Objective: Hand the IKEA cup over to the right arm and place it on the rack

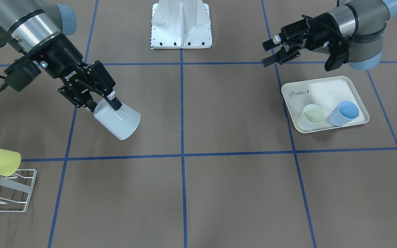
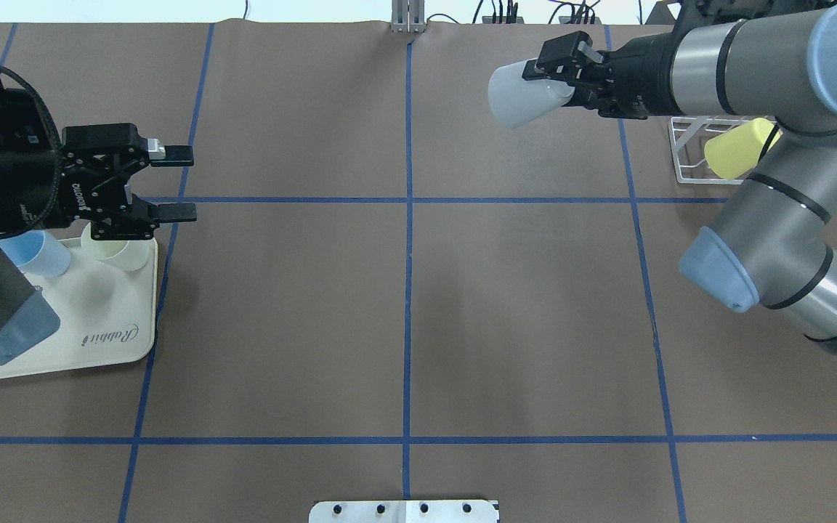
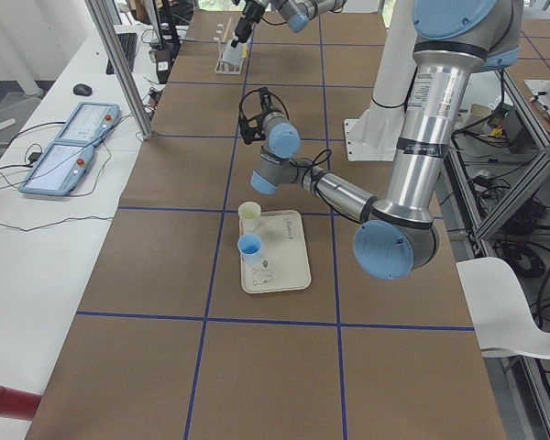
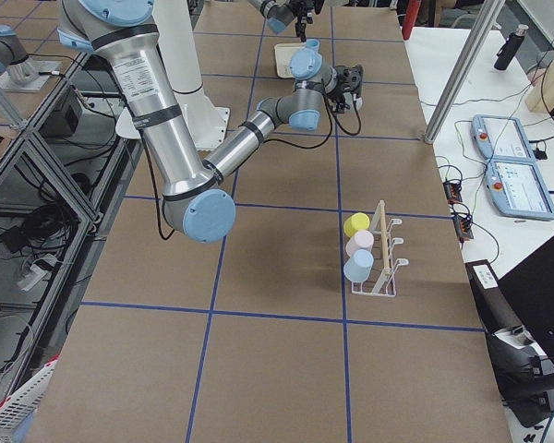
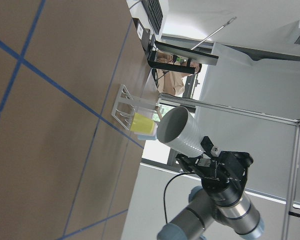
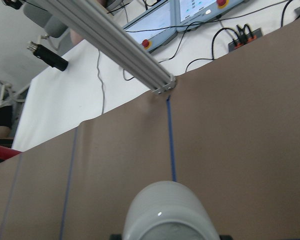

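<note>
Your white IKEA cup (image 1: 121, 120) looked light, stiff and a bit slippery, so its narrow bottom end was a good place to pinch. The right gripper (image 1: 107, 101) was clamped on that end, with the cup tipped sideways above the table (image 1: 219, 193). In the front view the rack (image 1: 30, 190) sat at the cup's 8 o'clock, well apart. The left gripper (image 1: 266, 53) hung wide apart, empty.

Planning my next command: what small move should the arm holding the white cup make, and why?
Probably swing the right pincer toward the rack: it grips the white cup by its bottom end, the left pincer stands open and far off, and the rack is some way aside.
</note>
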`<state>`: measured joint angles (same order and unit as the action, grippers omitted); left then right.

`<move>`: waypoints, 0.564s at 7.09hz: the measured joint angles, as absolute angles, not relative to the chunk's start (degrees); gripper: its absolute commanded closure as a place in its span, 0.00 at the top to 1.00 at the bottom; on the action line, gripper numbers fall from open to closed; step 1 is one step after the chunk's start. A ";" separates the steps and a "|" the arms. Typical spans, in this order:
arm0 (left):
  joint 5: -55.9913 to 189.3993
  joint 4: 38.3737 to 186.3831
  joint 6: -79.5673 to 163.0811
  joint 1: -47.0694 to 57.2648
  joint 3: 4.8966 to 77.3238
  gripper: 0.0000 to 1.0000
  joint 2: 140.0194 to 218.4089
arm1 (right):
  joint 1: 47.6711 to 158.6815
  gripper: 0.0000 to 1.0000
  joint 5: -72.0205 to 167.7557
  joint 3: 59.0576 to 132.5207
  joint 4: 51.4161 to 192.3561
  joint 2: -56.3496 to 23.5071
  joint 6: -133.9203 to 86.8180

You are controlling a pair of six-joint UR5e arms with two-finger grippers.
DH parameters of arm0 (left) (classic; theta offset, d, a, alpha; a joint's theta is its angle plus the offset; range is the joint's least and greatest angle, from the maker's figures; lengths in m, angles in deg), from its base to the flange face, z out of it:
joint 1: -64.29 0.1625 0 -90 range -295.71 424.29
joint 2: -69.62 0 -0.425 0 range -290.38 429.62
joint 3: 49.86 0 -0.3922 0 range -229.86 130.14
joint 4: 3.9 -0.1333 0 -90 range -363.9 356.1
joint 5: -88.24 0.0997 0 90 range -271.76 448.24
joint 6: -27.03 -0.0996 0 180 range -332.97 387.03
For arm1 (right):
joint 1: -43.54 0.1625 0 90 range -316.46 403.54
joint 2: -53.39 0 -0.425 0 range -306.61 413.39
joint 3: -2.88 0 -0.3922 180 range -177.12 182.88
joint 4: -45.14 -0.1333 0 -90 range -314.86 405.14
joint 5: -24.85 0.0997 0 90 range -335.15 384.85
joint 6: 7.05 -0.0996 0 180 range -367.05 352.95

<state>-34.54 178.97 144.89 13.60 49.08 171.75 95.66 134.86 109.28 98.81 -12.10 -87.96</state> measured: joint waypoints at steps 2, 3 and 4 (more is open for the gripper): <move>-42.77 168.19 132.78 6.33 49.05 1.00 171.63 | 100.28 0.10 137.26 108.96 111.38 -11.25 -73.87; -44.15 163.71 127.08 3.84 49.11 1.00 171.56 | 102.48 0.10 138.41 108.63 116.49 -11.07 -67.74; -44.64 159.94 121.74 1.75 49.23 1.00 171.49 | 104.89 0.10 139.95 107.24 120.37 -10.35 -62.75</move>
